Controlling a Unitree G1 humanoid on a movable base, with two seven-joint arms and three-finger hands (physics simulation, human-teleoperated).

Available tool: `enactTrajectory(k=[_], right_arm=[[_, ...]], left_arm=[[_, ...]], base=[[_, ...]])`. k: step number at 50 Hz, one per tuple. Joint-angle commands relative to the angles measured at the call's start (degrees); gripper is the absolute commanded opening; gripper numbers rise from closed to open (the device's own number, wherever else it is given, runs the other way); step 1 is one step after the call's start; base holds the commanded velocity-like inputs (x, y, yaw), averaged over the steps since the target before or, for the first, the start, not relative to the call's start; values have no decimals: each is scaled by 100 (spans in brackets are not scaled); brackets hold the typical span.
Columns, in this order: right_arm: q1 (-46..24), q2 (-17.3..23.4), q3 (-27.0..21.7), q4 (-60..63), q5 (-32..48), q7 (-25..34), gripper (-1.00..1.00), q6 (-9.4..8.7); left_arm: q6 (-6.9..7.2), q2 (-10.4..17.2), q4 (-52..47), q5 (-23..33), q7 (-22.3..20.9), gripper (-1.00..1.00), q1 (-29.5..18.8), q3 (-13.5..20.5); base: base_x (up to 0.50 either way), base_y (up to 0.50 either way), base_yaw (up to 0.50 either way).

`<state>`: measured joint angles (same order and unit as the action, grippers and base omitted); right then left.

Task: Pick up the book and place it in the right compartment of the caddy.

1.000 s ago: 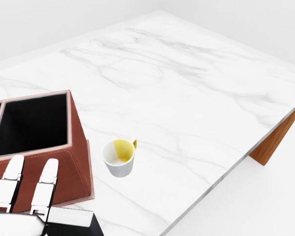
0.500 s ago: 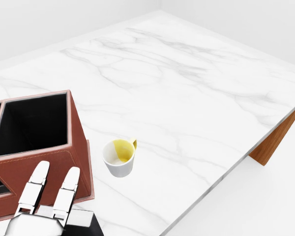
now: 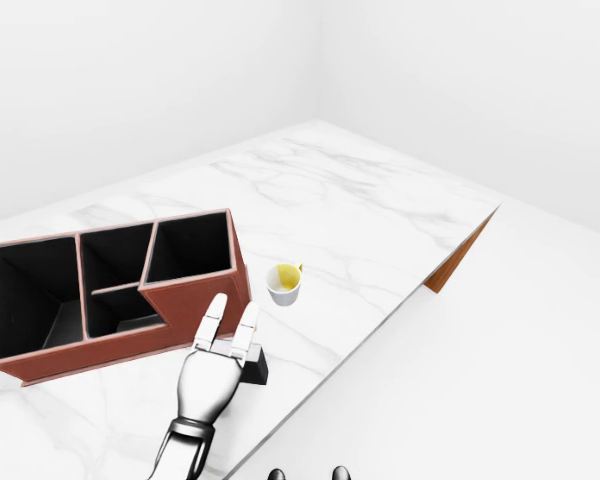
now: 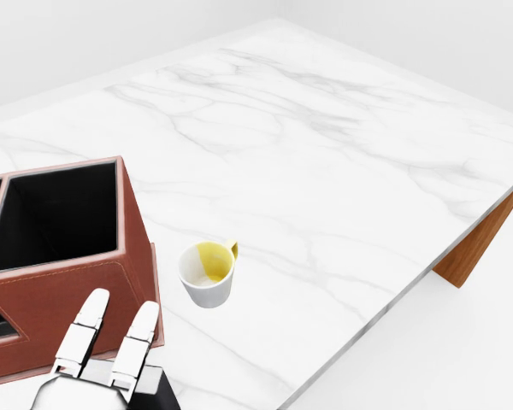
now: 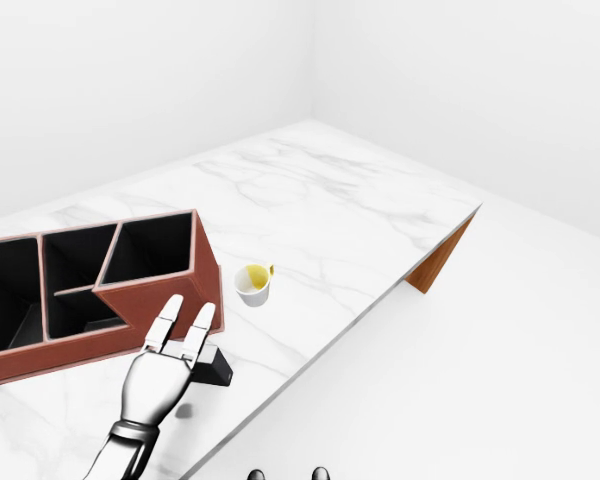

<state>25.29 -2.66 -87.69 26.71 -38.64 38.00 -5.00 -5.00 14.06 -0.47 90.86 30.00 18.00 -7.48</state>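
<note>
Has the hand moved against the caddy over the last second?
Yes. The hand slid right and down in the head view, fingertips dropping below the fixed caddy rim; cup unchanged.

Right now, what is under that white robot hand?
A black block, likely the book, stands upright on the table beneath the open hand beside the brown caddy. Only its right end shows; the hand covers the rest.

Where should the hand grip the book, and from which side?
Probably from above, fingers pinching its long edges. The book stands upright on the table, a thick dark block close beside the caddy, so that side looks blocked; the edge facing the table's near rim looks free. The hand hovers over it, fingers open, hiding most of it.
</note>
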Motion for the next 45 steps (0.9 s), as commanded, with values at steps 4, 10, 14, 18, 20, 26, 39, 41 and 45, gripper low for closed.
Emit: enactTrajectory(k=[4, 10, 14, 18, 20, 26, 39, 41, 45], right_arm=[[-2, -9, 3, -11, 20, 13, 100, 0], [-9, 1, 19, -12, 42, -4, 100, 0], [-7, 0, 25, -3, 46, -5, 100, 0], [1, -4, 13, 14, 34, -6, 100, 0], [-4, 0, 12, 20, 41, -10, 100, 0], [-9, 9, 17, -10, 37, -6, 100, 0], [12, -9, 18, 24, 16, -6, 100, 0], [-16, -10, 48, -43, 82, 25, 100, 0], [7, -4, 28, 23, 46, -8, 100, 0]], left_arm=[[0, 7, -8, -209, 0, 100, -7, -34], [0, -24, -30, -282, 0, 100, -31, -15], [0, -41, -35, -343, 0, 100, -42, -7], [0, -59, -113, -459, 0, 100, -31, 42], [0, -76, -145, -507, 0, 100, -32, 66], [0, -119, -57, -538, 0, 100, -92, 83], [0, -159, -49, -553, 0, 100, -110, 28], [0, -172, -17, -532, 0, 100, -132, -3], [0, -196, 81, -519, 0, 100, -220, -42]], base=[[0, 0, 0], [0, 0, 0], [0, 0, 0], [0, 0, 0], [0, 0, 0], [0, 0, 0], [0, 0, 0], [0, 0, 0], [0, 0, 0]])
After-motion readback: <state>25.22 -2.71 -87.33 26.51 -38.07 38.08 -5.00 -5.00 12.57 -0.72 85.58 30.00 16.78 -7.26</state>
